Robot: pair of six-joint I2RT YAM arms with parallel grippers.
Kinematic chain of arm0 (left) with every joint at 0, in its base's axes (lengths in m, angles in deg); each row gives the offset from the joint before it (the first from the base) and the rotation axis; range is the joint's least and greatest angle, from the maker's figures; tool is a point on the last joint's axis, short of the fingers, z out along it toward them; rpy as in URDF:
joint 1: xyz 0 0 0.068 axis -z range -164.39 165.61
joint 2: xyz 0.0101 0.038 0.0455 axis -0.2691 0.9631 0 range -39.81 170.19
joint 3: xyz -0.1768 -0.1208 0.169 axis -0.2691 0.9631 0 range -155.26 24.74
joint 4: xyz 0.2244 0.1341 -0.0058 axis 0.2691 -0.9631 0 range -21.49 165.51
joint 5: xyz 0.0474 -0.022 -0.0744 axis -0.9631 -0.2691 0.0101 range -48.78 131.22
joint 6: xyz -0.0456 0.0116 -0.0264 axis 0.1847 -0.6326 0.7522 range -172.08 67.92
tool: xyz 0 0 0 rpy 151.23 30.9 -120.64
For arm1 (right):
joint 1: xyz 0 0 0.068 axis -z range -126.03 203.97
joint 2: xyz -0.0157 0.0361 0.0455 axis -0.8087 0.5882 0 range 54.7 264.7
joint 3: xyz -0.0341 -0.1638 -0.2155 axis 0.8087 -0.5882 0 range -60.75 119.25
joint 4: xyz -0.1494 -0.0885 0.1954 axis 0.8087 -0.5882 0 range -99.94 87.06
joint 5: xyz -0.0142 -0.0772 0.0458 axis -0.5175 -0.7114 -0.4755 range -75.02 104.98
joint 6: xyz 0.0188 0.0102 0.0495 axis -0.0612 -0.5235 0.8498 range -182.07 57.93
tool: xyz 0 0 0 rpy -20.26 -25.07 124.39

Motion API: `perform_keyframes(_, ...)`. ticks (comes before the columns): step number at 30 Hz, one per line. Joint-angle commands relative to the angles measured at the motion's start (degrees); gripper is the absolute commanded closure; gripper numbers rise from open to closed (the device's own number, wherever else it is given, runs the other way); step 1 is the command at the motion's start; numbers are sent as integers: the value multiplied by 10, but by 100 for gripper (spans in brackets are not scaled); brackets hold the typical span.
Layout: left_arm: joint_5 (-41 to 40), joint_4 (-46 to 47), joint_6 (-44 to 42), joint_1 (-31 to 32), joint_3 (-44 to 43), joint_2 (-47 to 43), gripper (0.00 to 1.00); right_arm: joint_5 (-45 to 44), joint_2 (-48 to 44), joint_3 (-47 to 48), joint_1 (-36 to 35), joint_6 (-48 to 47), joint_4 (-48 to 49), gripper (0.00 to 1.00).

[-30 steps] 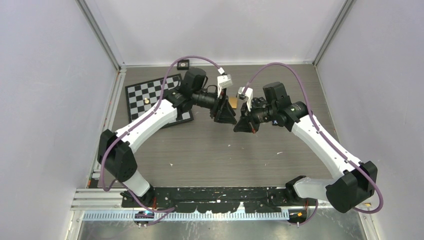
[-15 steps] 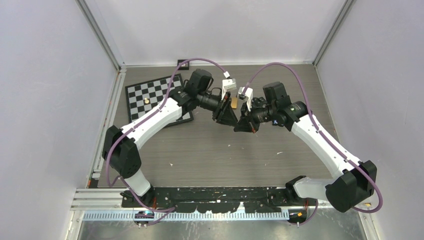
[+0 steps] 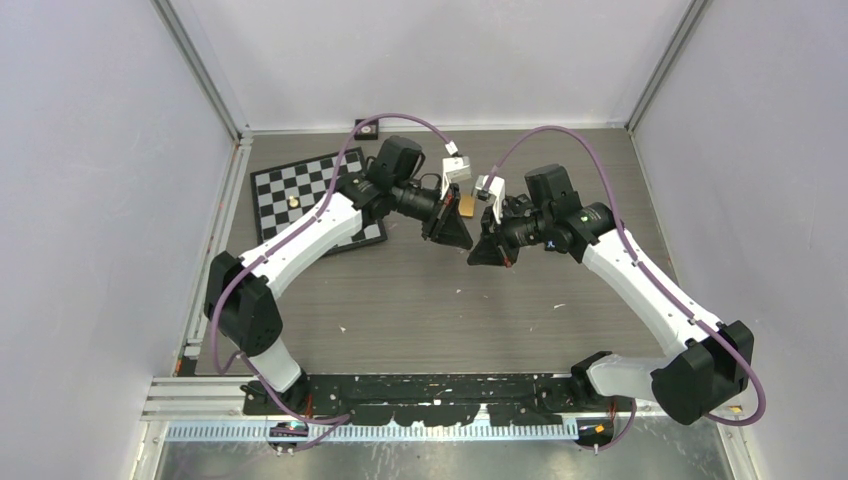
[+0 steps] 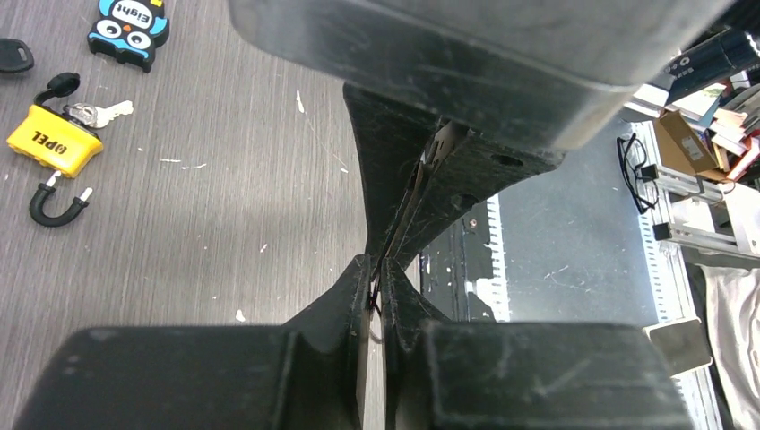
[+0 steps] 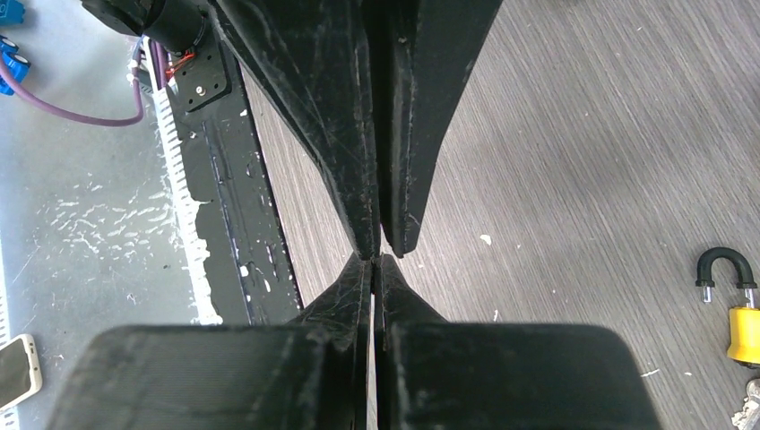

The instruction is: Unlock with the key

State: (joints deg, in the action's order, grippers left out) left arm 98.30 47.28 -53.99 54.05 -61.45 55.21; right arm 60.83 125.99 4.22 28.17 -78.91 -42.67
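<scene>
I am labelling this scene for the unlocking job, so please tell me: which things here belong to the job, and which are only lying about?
For the job:
- yellow padlock body
- silver metal key beside it
- black U-shaped shackle

Only lying about:
- black-and-white checkered board
- small brass-coloured piece on that board
- blue-and-black penguin-shaped tag

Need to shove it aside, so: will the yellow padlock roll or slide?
Probably slides: the padlock lies flat, its body blocky. Likely heavy for its size, if metal under the yellow. The key sticking out may snag and swing it round.
</scene>
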Motion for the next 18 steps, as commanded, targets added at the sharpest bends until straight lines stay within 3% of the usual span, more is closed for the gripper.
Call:
perform_keyframes(1,6,-16,-7,-3,-26,-1,94,6,-5,4,-2,-5,6,100)
perform_keyframes(5,8,-20,-9,-3,-22,-1,94,4,-5,4,-2,-6,7,100)
perform_keyframes(12,9,-30,-17,-3,-16,-1,81,1,-4,4,-3,-5,8,99)
perform_keyframes(18,10,-31,-17,-2,-13,-4,84,0,-4,4,-2,-2,9,99)
